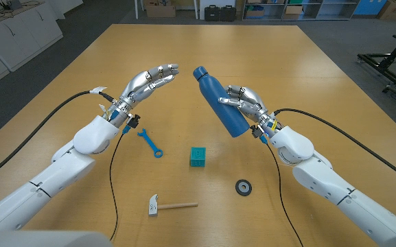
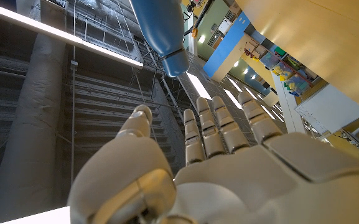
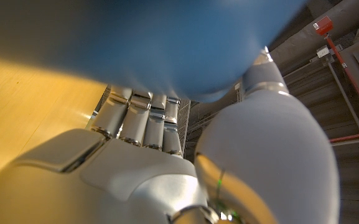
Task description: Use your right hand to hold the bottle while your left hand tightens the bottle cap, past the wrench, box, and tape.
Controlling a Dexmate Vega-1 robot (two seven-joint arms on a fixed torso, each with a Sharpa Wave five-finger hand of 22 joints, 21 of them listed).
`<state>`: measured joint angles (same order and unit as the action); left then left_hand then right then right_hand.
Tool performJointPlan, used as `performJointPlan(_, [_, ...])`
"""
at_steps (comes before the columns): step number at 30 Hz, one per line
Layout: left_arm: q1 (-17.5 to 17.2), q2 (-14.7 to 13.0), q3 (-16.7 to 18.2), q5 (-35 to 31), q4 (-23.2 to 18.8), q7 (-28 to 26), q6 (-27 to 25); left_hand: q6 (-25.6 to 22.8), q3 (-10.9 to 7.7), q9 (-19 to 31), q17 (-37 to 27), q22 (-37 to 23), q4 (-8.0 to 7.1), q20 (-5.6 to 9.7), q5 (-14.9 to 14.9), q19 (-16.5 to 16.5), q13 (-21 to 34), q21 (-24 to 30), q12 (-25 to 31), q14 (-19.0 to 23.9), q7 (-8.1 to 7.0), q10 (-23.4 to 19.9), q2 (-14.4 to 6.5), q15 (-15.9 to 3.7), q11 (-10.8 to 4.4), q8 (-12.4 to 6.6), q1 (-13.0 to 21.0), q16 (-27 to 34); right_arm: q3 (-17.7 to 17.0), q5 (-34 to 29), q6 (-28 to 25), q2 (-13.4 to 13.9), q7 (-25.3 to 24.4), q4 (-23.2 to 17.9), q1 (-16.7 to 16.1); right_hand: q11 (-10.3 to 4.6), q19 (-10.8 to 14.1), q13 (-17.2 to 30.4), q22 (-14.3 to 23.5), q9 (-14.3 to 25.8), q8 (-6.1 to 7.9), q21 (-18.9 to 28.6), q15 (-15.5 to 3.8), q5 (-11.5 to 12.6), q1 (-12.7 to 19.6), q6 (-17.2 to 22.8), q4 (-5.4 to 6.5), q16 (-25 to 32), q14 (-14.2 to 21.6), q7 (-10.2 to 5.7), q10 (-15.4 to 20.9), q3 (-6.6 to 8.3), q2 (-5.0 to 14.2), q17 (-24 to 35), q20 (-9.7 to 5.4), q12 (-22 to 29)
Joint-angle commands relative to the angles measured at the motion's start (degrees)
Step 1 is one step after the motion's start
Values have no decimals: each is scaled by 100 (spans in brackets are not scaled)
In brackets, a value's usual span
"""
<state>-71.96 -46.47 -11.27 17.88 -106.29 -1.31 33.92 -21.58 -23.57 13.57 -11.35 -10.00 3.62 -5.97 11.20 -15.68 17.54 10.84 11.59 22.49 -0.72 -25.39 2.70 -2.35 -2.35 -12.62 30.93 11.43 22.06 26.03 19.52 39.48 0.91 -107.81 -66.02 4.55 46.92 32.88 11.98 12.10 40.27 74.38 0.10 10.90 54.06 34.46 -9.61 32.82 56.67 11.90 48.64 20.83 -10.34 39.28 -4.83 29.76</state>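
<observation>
A blue metal bottle is held off the table, tilted with its cap pointing up and to the left. My right hand grips its lower body; the bottle lies blurred across my right hand's fingers in the right wrist view. My left hand is raised to the left of the cap, fingers apart and holding nothing, a short gap from it. From the left wrist camera the bottle's capped end hangs just beyond my left hand's fingertips.
On the wooden table in front of the hands lie a blue wrench, a small teal box, a dark roll of tape and a hammer. Black cables trail from both arms.
</observation>
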Motion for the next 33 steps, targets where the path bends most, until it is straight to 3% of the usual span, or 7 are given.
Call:
performJointPlan(1, [-218,383,152,231,474,-70,544,-54,35,4,-13,-24,-29,-3,-17,33,-10,6,12,-27,-37,-11,-12,-360,-19,-13,-109,-1,-11,-312,-213,-122,-601,-50,-62,-1368,-50,17,5,17,28,24,-1193,52,1512,1562,62,17,835,-1489,1439,233,1579,55,-824,14])
performJointPlan(9, [-43,769,7,91,675,-333,262,-104,49,-12,-9,-23,-43,126,-14,27,-32,15,31,-13,-97,-54,-25,-409,-69,-25,-206,9,-90,-159,-87,3,-339,285,70,-1377,-55,33,1,17,25,26,-1198,57,1519,1562,57,4,827,-1495,1448,242,1580,61,-826,13])
performJointPlan(21, [420,1136,-315,7,1012,-607,-375,84,90,-43,-6,-24,-89,133,-19,118,-81,0,-31,-180,71,138,-54,-332,140,61,-434,-35,-234,-202,13,160,-342,638,53,-1381,-66,31,-3,18,21,31,-1188,58,1507,1560,65,1,838,-1491,1458,242,1578,75,-825,-5])
performJointPlan(33, [582,1213,-498,140,1184,-559,-386,41,98,-51,-5,-24,-102,150,-20,134,-96,1,-14,-180,84,114,-68,-317,145,44,-498,-26,-223,-146,151,142,-246,836,102,-1380,-59,15,-6,18,18,39,-1191,60,1507,1560,60,-12,833,-1499,1456,248,1571,84,-826,-35])
